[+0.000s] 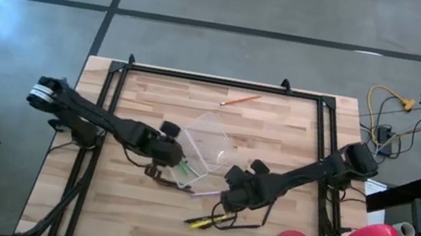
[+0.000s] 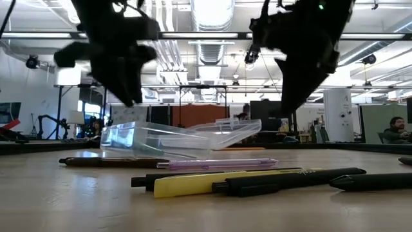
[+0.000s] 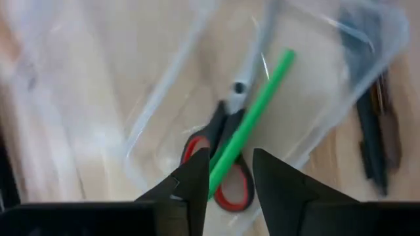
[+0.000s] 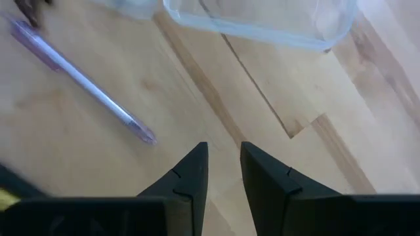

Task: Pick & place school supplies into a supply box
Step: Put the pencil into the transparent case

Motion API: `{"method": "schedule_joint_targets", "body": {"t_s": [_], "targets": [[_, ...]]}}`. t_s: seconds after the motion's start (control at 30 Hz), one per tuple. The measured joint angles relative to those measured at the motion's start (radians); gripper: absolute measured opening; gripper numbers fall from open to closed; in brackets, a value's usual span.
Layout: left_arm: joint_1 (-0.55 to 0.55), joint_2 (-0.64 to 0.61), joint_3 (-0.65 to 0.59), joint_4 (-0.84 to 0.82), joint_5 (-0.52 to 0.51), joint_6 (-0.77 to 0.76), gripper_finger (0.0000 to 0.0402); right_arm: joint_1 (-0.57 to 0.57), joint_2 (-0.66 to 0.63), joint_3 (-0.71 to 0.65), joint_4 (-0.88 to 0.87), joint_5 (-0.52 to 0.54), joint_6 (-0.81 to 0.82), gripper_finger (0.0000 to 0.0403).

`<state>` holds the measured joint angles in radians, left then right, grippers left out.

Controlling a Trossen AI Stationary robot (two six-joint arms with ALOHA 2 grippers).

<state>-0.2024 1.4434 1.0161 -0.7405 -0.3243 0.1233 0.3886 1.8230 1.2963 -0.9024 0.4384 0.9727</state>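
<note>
Left wrist view: our left fingers point(image 3: 230, 180) stand apart above the green pen point(image 3: 252, 121), its length lying aslant in the supply box point(image 3: 157, 105); right fingers point(image 4: 223, 170) empty, narrowly parted.

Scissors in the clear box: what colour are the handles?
Red handles on the scissors, lying in the supply box beside a green pen; clearest in the left wrist view.

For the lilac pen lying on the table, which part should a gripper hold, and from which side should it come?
Probably grip the lilac pen mid-barrel, coming straight down from above with fingers across its width: it lies flat on bare wood, apart from the clear box. The right gripper hovers nearest.
</note>
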Motion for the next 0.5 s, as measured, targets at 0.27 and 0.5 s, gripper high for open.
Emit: {"method": "schedule_joint_targets", "body": {"t_s": [0.27, 0.5], "targets": [[0.000, -0.252, -0.058, 0.011, -0.023, -0.634, 0.0104, -0.250, -0.060, 0.004, 0.087, -0.159, -0.270, 0.0082], [-0.003, -0.401, -0.223, 0.130, -0.024, -0.953, 0.0105, -0.503, -0.066, 0.021, 0.155, -0.102, -0.731, 0.0082]]}}
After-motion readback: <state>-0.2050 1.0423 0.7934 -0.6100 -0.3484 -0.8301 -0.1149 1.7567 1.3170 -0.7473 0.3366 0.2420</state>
